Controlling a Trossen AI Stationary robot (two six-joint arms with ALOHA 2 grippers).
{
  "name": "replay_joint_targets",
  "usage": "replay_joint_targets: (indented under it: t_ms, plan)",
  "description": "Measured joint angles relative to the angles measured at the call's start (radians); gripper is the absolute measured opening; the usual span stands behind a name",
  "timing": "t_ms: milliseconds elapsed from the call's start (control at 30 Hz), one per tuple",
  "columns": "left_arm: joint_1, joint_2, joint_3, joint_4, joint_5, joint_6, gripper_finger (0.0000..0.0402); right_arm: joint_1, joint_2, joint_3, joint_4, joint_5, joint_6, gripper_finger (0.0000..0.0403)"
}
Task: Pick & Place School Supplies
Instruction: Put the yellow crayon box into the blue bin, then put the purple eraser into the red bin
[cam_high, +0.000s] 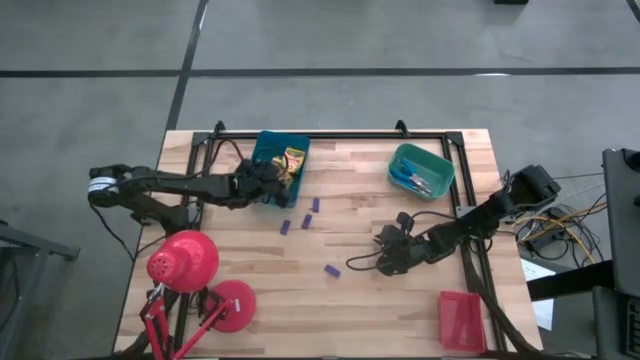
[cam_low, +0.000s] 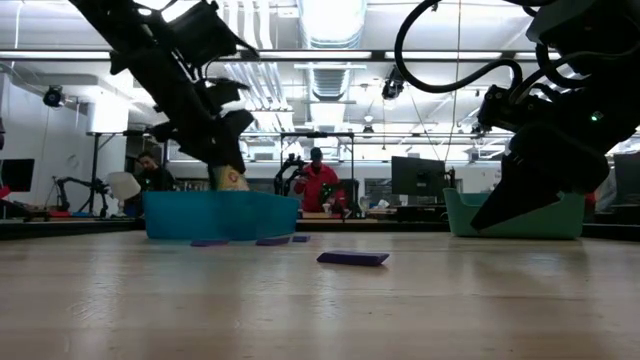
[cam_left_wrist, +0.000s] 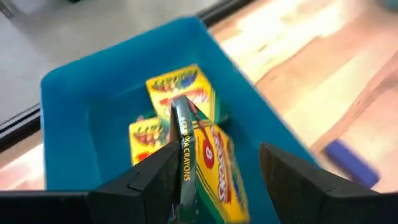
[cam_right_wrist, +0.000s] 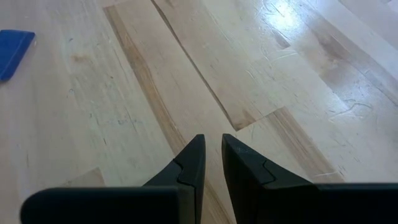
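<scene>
On a pale wooden table (cam_high: 240, 250), the red desk lamp (cam_high: 185, 262) stands at the near left edge and a red tray (cam_high: 461, 320) sits at the near right corner. A little farther in, well to the right of the blue tray (cam_high: 270, 150), the right gripper (cam_high: 383, 262) hangs low over bare planks, its fingers (cam_right_wrist: 189, 163) drawn almost together with only a thin gap and nothing between them. One purple stick (cam_high: 331, 270) lies just beside it on the blue-tray side, and three more purple sticks (cam_high: 306, 222) lie close to the blue tray's near side. Over the blue tray itself, the left gripper (cam_high: 262, 180) reaches in with its fingers (cam_left_wrist: 152, 177) spread wide around a yellow crayon box (cam_left_wrist: 208, 165) standing on edge; whether they press on it cannot be told. Two more crayon boxes (cam_left_wrist: 180, 87) rest in the same tray. At the far right, the teal tray (cam_high: 420, 170) holds the blue-handled scissors (cam_high: 412, 180).
</scene>
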Motion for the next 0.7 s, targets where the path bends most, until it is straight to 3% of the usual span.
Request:
replay_joint_targets:
  t_ms: [133,400,467,600,700]
  plan:
    - [0.004,-0.002,0.018,0.002,-0.027,0.07,0.0224,0.0,0.0,0.0,0.0,0.0,0.0,0.0052]
    - [0.064,-0.006,0.084,-0.004,-0.078,0.036,0.0224,0.0,0.0,0.0,0.001,0.0,0.003,0.0052]
    - [0.073,-0.007,0.088,0.011,-0.004,0.028,0.0224,0.0,0.0,0.0,0.001,0.0,0.003,0.0052]
    - [0.069,-0.007,0.078,0.017,0.246,0.038,0.0223,0.0,0.0,0.0,0.001,0.0,0.003,0.0052]
    - [0.06,-0.006,0.068,0.018,0.354,0.043,0.0223,0.0,0.0,0.0,0.006,0.0,0.003,0.0052]
